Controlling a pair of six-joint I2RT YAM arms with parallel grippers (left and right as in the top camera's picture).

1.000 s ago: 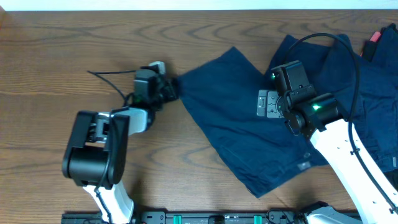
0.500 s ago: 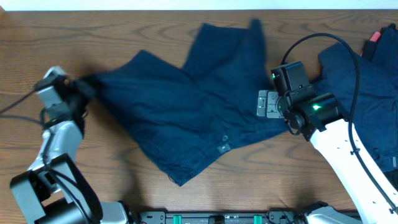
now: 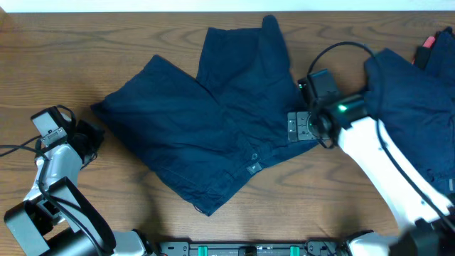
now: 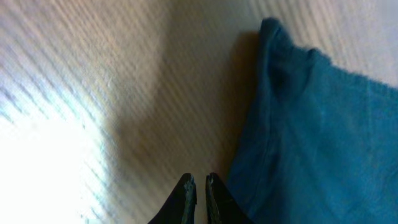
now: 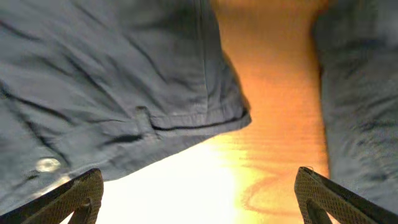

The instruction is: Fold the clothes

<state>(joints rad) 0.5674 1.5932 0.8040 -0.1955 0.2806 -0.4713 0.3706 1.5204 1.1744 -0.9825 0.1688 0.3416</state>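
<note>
The wooden table (image 3: pixel 142 35) fills the overhead view. A pair of dark blue shorts (image 3: pixel 213 128) lies opened out over its middle, one leg reaching toward 12 o'clock and the other toward 9 o'clock, with the waistband side running from 3 to 6 o'clock. At the table's 3 o'clock edge sits a heap of further dark blue clothes (image 3: pixel 419 107), apart from the shorts, with bare wood between them.

The right arm (image 3: pixel 384 163) comes in from 5 o'clock and crosses in front of the heap. The left arm (image 3: pixel 53 167) rises from 7 o'clock.

The right end effector (image 3: pixel 297 126) hangs at the shorts' 3 o'clock edge. In its wrist view it is released (image 5: pixel 198 180), its fingers (image 5: pixel 81 193) spread wide with nothing between them. The waistband corner and a belt loop (image 5: pixel 143 118) lie at 11 o'clock in that view.

The left end effector (image 3: pixel 91 134) is just beside the leg corner at the shorts' 9 o'clock. In its wrist view it is clenched (image 4: pixel 200 186), the tips all but meeting and holding no cloth. The leg hem (image 4: pixel 267 124) lies just beside them at 2 o'clock.

A pale button (image 5: pixel 46 165) shows on the waistband. A small red object (image 3: pixel 426 40) peeks out at 2 o'clock on the table.
</note>
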